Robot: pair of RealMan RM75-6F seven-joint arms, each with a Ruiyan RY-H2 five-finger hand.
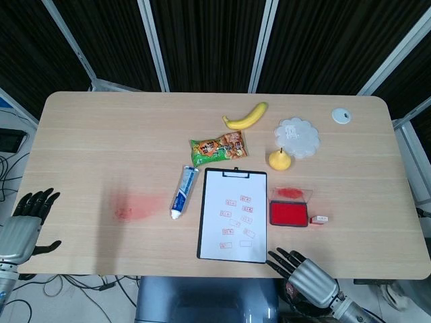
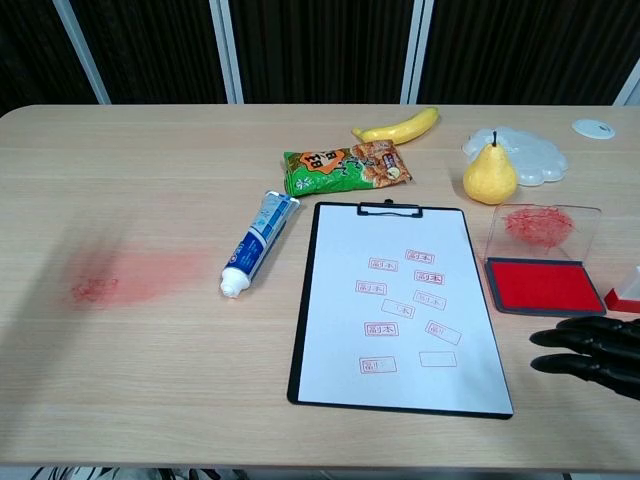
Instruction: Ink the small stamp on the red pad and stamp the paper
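The small stamp (image 1: 319, 219), white with a red base, stands on the table just right of the open red ink pad (image 1: 289, 214); in the chest view the stamp (image 2: 626, 294) is cut by the right edge, beside the pad (image 2: 538, 284). The white paper (image 1: 234, 214) on a black clipboard carries several red stamp marks (image 2: 400, 310). My right hand (image 1: 302, 269) hovers at the table's near edge, below the pad and stamp, fingers apart and empty; its dark fingers (image 2: 590, 352) point left. My left hand (image 1: 28, 217) hangs off the table's left edge, fingers apart, holding nothing.
A toothpaste tube (image 2: 258, 244) lies left of the clipboard, a snack bag (image 2: 346, 167) and banana (image 2: 397, 125) behind it. A pear (image 2: 489, 175) and clear plastic dish (image 2: 530, 152) stand behind the pad. A white disc (image 1: 341, 116) and red ink smear (image 2: 120, 278) also show.
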